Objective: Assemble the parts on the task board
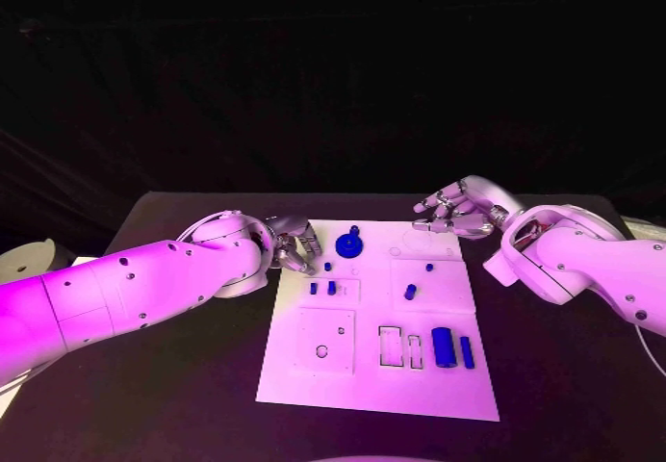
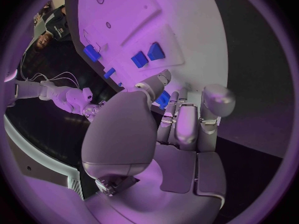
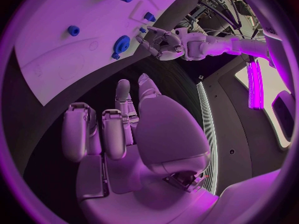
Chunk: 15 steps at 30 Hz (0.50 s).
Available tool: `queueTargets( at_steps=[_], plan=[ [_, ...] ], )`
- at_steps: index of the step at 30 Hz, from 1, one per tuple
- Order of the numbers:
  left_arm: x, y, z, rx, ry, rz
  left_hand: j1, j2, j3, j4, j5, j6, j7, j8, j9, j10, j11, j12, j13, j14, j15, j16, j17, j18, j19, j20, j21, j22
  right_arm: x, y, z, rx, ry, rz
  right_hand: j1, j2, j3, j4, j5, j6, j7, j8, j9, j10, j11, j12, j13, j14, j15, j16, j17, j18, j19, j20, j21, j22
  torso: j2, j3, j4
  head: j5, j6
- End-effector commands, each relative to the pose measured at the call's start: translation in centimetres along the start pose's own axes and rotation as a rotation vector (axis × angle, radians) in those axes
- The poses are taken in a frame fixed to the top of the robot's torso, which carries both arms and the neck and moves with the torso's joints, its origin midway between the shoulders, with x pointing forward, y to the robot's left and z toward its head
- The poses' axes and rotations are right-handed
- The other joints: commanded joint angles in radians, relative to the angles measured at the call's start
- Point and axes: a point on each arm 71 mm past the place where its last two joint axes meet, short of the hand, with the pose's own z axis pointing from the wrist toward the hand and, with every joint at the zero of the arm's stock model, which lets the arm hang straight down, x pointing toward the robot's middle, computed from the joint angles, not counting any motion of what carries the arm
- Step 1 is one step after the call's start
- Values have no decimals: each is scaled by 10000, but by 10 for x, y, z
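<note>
Left fingers [image 1: 294, 246]: gear [image 1: 350, 243] just beside.
Right fingers [image 1: 442, 216]: bare task board [image 1: 374, 385] below; parts well apart.

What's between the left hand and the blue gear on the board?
In the head view, just white task board and a small blue peg separate the left hand from the blue gear.

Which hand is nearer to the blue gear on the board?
The left hand. It is at the board's left edge, just beside the gear. The right hand hovers off the far right corner, farther away.
</note>
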Motion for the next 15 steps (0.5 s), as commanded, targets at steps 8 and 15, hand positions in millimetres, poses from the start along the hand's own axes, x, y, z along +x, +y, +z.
queueTargets(
  at_steps=[8, 15],
  plan=[
    [-24, 17, -23, 1406, -1788, -4452, 46, 332, -118, 189, 102, 880, 40, 324, 104, 979, -96, 689, 148, 6, 6, -122, -282, 60, -94, 62, -279, -175, 1, -8, -2, -16, 731, -2849, 1434, 70, 630, -159, -243, 441, 19, 48, 31, 257, 24, -2492, -3136, 685, 105, -131, 927, 182, 59, 52, -43, 39, -5, -1, -1, -38, 99],
    [-33, 28, -40, 1810, -3120, -9986, -426, 529, 100, 678, 187, 1369, -56, 545, 93, 1520, -214, 913, 120, -1064, -35, -1482, -2634, 492, -1170, 45, -2858, -2173, 7, -6, -5, -236, 876, -4873, 1535, -136, 969, -58, -274, 752, -101, 45, 33, 542, 21, -3070, -4177, 678, 88, -173, 868, 181, 72, 76, -53, 40, 9, -3, 10, -229, 173]
  ],
)
